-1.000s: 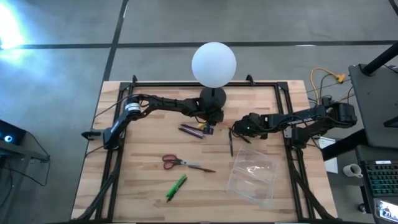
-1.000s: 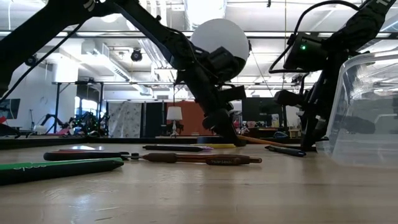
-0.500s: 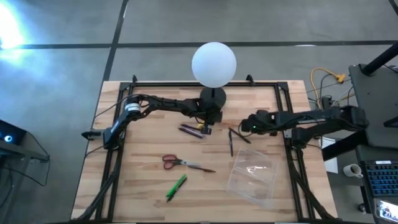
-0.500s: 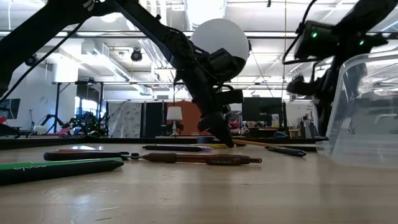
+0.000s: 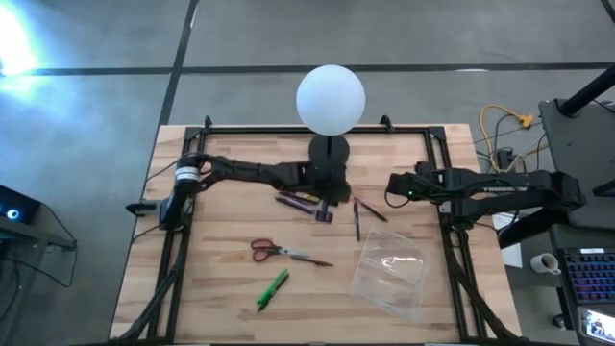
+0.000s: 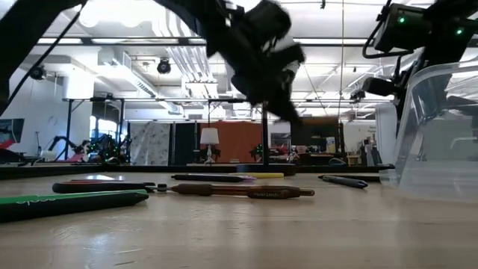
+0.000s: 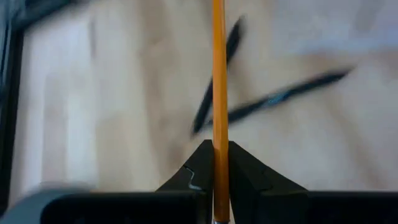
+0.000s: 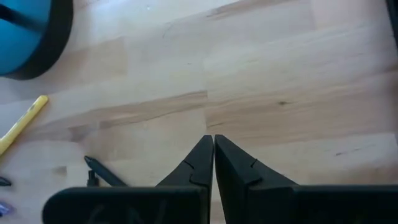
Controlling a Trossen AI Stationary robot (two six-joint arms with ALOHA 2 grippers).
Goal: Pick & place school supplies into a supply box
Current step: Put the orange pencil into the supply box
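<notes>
My left gripper (image 5: 330, 196) is in front of the lamp base, raised off the table in the low view (image 6: 272, 71), and is shut on the yellow pencil (image 7: 218, 74). My right gripper (image 5: 392, 187) is shut and empty (image 8: 213, 144), toward the table's right side, apart from two dark pens (image 5: 357, 219) on the wood. Purplish pens (image 5: 303, 205), red-handled scissors (image 5: 272, 252) and the green marker (image 5: 273, 288) lie flat on the table. The clear supply box (image 5: 389, 272) stands at the near right. My left gripper pinches the pencil's shaft (image 7: 218, 148) between its two fingers. The pencil lies along the fingers and sticks straight out ahead of them. It is off the table, above the two dark pens (image 7: 273, 99).
The white globe lamp (image 5: 331, 96) on its black base (image 5: 329, 154) stands at the far middle, close to my left gripper. A yellow stick (image 8: 22, 127) lies by the base. The box wall (image 6: 441, 134) rises at the right in the low view.
My left gripper has gone up from the table in front of the lamp base and a little toward the right edge, taking the pencil with it, lifted clear. My right gripper has drawn back from the two dark pens toward the right edge.
</notes>
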